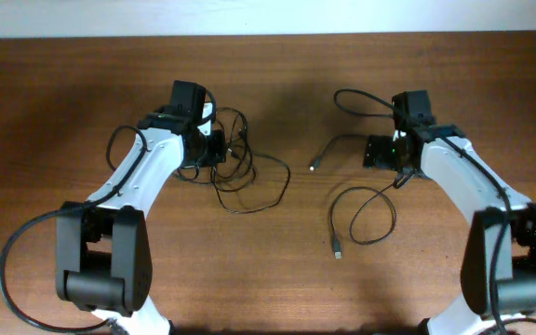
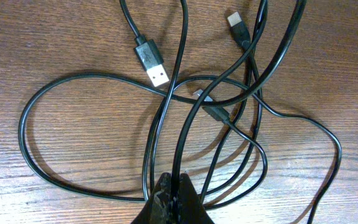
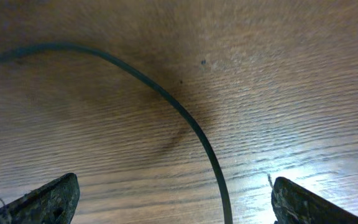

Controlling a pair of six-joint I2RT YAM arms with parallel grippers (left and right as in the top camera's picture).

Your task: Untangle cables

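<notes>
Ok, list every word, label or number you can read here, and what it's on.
None readable: no text, label or number shows on the cables, the USB plug or the table.
The right arm's green light carries no writing.

Two robot arms: the left arm (image 1: pixel 147 172) and the right arm (image 1: pixel 468 177) wear glossy white shells over black joints and chunky black motor housings (image 1: pixel 100 251). A thick black cable (image 1: pixel 4 265) loops out near the left arm's base — a thinner one trails along each white shell. A boxy black camera (image 1: pixel 190 97) caps each wrist, and a small green light (image 1: pixel 392 146) glows on the right. The left gripper (image 2: pixel 174 200) and right gripper (image 3: pixel 179 199) end in dark, scuffed pads (image 3: pixel 51 199).
</notes>
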